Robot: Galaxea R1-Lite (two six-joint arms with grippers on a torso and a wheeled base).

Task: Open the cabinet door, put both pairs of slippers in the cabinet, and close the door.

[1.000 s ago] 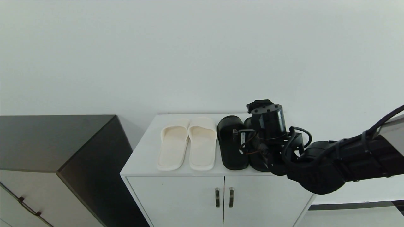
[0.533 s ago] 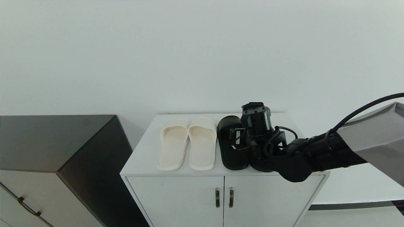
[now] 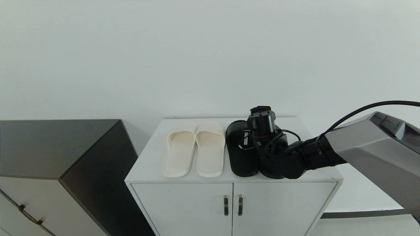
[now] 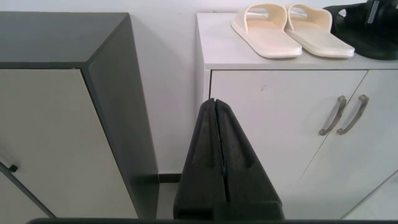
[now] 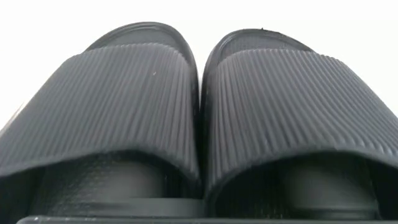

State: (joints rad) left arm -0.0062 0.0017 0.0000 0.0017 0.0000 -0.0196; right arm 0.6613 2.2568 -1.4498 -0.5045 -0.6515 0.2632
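A white cabinet point(image 3: 183, 206) has both doors shut, its two handles point(image 3: 233, 205) side by side at the middle. On its top lie a cream pair of slippers point(image 3: 195, 149) and, to their right, a black pair of slippers point(image 3: 241, 150). My right gripper point(image 3: 259, 147) hangs low over the black pair, and its arm hides most of the right-hand black slipper. The right wrist view looks from the heel side at both ribbed black straps point(image 5: 199, 112), very near. My left gripper point(image 4: 217, 155) is shut and empty, low in front of the cabinet's left side point(image 4: 280, 124).
A dark grey cabinet point(image 3: 62, 147) with a pale front and a drawer handle point(image 3: 29, 214) stands to the left of the white one, a narrow gap between them. A white wall rises right behind both. Bare top remains at the white cabinet's back and right edge point(image 3: 323, 173).
My right arm has stretched farther from me over the cabinet top, and its wrist has sunk closer to the black slippers. The slippers and doors have not moved.
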